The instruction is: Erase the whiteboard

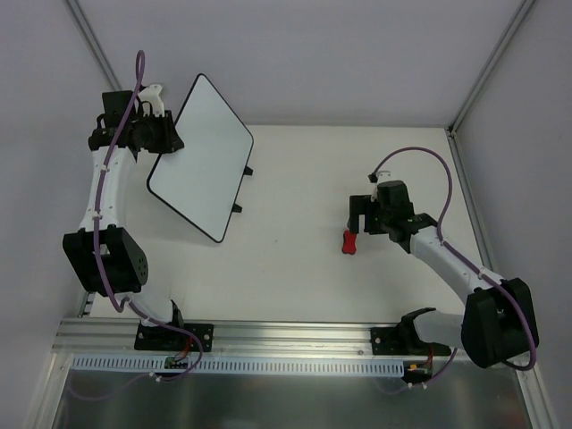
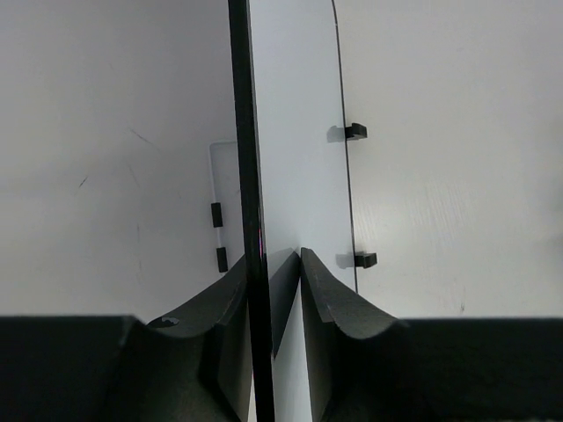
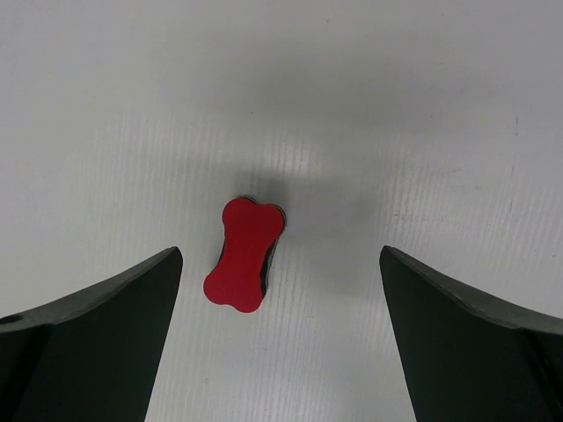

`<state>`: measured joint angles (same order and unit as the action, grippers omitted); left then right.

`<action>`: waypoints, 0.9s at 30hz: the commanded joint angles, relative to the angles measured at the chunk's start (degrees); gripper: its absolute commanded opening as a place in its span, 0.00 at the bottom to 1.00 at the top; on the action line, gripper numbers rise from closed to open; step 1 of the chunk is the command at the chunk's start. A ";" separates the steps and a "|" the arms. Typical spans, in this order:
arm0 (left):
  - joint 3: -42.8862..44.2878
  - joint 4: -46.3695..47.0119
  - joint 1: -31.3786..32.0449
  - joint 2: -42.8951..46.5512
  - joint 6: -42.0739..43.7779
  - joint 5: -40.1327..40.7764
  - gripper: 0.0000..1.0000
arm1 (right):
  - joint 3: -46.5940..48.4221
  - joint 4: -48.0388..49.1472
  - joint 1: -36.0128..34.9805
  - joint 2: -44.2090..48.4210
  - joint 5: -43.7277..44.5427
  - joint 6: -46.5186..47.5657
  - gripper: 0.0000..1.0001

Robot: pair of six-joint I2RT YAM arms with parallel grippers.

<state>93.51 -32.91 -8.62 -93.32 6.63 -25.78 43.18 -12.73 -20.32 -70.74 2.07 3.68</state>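
Whiteboard (image 1: 201, 156): white, black-rimmed, tilted, apparently blank; two black clips (image 1: 248, 170) on edge.

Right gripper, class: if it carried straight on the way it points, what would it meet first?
Most likely the red eraser, which lies on the table between the open fingers of the right gripper. Depth is unclear, so the fingertips might touch the table first.

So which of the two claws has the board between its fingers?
The left gripper, at the far left: its fingers straddle the edge of the whiteboard. The right gripper hangs wide open above the red eraser.
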 commanded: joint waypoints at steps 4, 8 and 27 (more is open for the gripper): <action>2.64 1.97 0.54 -1.16 4.09 1.61 0.27 | 3.23 -0.36 0.45 -0.80 -0.84 0.62 0.99; 2.11 1.97 0.54 -1.78 4.79 3.10 0.32 | 3.32 -0.54 0.63 -1.33 -0.75 0.62 0.99; -5.18 1.97 0.54 2.44 5.14 6.62 0.54 | 3.14 -0.72 0.63 -2.56 -1.45 -0.43 0.99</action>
<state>89.56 -30.17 -8.71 -93.89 11.77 -17.45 44.14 -13.39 -20.14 -73.69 1.04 3.62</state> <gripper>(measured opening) 0.528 0.991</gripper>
